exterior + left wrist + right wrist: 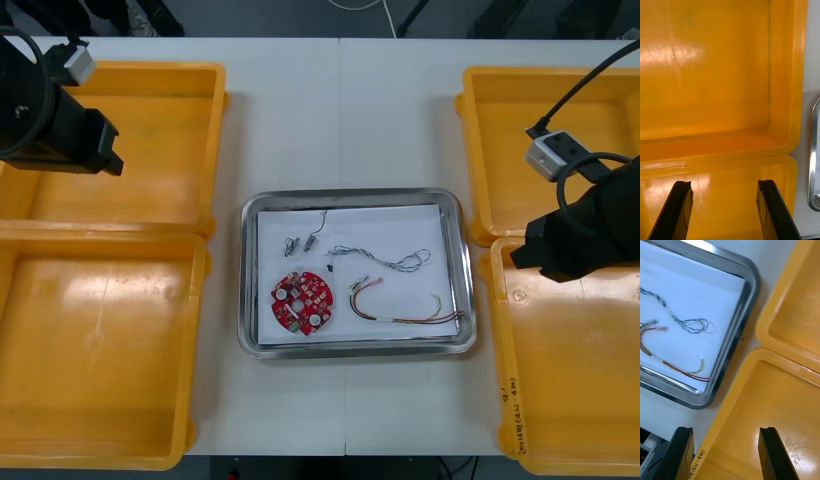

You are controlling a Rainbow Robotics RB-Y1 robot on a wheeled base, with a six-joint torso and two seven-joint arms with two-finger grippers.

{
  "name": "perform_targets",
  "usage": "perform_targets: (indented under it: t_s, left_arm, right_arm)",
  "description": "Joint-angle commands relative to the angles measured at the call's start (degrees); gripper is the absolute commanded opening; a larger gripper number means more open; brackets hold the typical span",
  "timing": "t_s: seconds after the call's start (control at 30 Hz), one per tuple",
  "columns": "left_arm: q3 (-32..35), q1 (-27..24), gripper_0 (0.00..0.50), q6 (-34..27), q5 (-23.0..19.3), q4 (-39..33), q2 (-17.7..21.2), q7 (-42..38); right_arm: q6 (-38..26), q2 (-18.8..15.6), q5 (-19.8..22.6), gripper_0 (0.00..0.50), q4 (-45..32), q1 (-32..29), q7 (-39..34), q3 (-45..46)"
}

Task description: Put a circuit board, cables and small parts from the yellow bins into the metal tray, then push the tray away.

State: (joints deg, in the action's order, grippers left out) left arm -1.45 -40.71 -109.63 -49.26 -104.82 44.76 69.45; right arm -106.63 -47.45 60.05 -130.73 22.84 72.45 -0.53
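Since the metal tray [468, 280] looks stiff and slick, I'd push its near rim; my left claw [724, 183] and right claw [726, 429], flanking it, gape empty.

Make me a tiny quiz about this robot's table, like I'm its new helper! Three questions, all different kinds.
1. True or false: the round red circuit board lies inside the metal tray.
2. The left gripper, over the left yellow bins, is: A open; B shut on a cable; C shut on nothing.
3. Fill the gap: the right gripper hangs open above the rim of a right yellow bin; in the tray next to it, the twisted cable is blue and ____.

Key: 1 true; 2 A; 3 white.
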Motion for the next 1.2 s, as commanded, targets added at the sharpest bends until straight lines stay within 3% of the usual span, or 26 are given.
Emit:
perform_targets:
  t_s: [0.03, 0.2, 0.47, 0.63, 0.83, 1.2]
  left_arm:
    - [3.39, 4.32, 0.500, -0.37, -1.89, -4.78, 4.72, 0.95]
    - [6.46, 7.40, 0.500, -0.37, -5.41, -5.48, 6.56, 0.16]
    - [6.90, 12.85, 0.500, -0.37, -6.37, -9.17, 9.64, -1.95]
    - [7.87, 15.84, 0.500, -0.37, -9.89, -10.40, 11.57, -5.81]
    - [9.36, 18.38, 0.500, -0.37, -10.42, -11.19, 12.54, -6.34]
    - [11.91, 21.55, 0.500, -0.37, -11.47, -12.95, 13.42, -7.57]
  right_arm:
    - [2.04, -2.04, 1.03, 0.500, -1.63, 5.81, 2.61, -7.03]
    - [2.21, 0.42, -0.03, 0.500, -1.63, 9.50, 3.58, -12.30]
    - [2.92, 2.45, -2.84, 0.500, -0.22, 16.71, 5.78, -22.94]
    - [4.76, 4.20, -4.95, 0.500, 1.27, 20.22, 7.62, -29.88]
    - [7.93, 6.31, -6.27, 0.500, 4.08, 20.84, 16.59, -33.57]
    - [11.27, 6.58, -8.20, 0.500, 4.70, 20.84, 29.42, -39.99]
